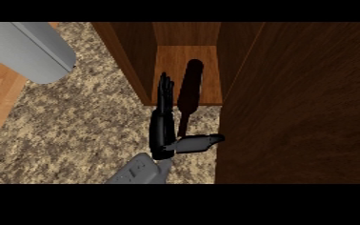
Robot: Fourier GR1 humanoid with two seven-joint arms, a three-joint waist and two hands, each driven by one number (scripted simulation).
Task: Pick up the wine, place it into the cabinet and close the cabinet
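A dark wine bottle lies in the open wooden cabinet, its body on the light shelf floor and its thin neck pointing out towards me. My left hand reaches in along the bottle's left side with straight fingers. Its thumb sticks out to the right, just below the tip of the neck. The hand is open and I cannot tell whether it touches the bottle. My right hand shows nowhere.
The open cabinet door, a tall dark wood panel, fills the right side. A large grey rounded body hangs at the upper left. The speckled counter spreads left of the hand, with its edge and wooden floor at far left.
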